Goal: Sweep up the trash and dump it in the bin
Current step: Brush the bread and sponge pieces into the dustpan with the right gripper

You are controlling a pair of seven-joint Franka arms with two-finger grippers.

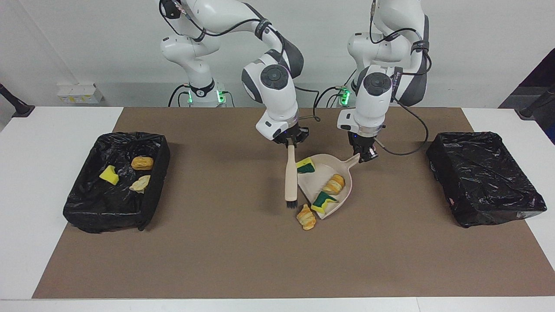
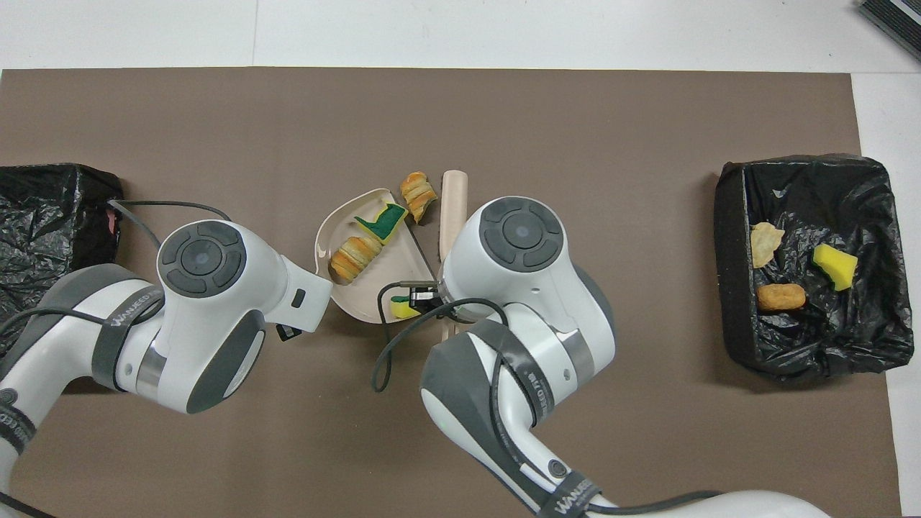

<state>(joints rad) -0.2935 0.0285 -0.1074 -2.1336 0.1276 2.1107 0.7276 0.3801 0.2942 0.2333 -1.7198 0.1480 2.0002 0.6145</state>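
A beige dustpan (image 1: pixel 328 184) holds a golden-brown croissant (image 1: pixel 334 184) and green-and-yellow sponge pieces (image 1: pixel 322 202), on a brown mat (image 1: pixel 225 251) over a white table (image 1: pixel 39 143). The brush (image 1: pixel 290 180) has a beige handle and black bristles. Both bins (image 1: pixel 115 186) are lined with glossy black plastic.

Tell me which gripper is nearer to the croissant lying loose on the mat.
Right. The right gripper holds the brush, whose bristles sit beside the croissant. The left gripper grips the dustpan handle, at the pan's end away from it.
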